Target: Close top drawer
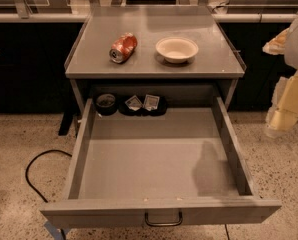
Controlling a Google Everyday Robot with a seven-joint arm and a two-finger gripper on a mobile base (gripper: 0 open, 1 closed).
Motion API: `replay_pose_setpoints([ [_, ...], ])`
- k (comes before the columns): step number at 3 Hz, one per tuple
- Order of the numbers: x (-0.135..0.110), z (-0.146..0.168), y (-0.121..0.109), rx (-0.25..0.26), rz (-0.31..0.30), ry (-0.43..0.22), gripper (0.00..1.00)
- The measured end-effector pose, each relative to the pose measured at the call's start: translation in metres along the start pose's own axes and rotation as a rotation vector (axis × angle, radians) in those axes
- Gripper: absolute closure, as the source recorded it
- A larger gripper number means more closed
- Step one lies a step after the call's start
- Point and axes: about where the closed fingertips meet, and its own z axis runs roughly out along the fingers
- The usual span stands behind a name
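The top drawer (pixel 159 211) is a wide grey metal drawer, pulled far out toward me under the grey counter. Its flat front panel runs along the bottom of the view with a small dark wire handle (pixel 163 220) in the middle. The drawer floor is bare except for small black cups (pixel 134 104) at its back. My gripper (pixel 285 115) shows as pale blurred parts at the right edge, to the right of the drawer and above its right side wall, not touching it.
On the counter top (pixel 154 66) lie a crushed red can (pixel 123 47) and a white bowl (pixel 176 49). A black cable (pixel 39 174) loops on the speckled floor at the left. Dark cabinets stand behind on both sides.
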Motion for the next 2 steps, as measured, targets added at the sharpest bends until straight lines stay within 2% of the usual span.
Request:
replay_pose_setpoints([
  [2, 0.0007, 0.0038, 0.0018, -0.001, 0.005, -0.027, 0.0],
])
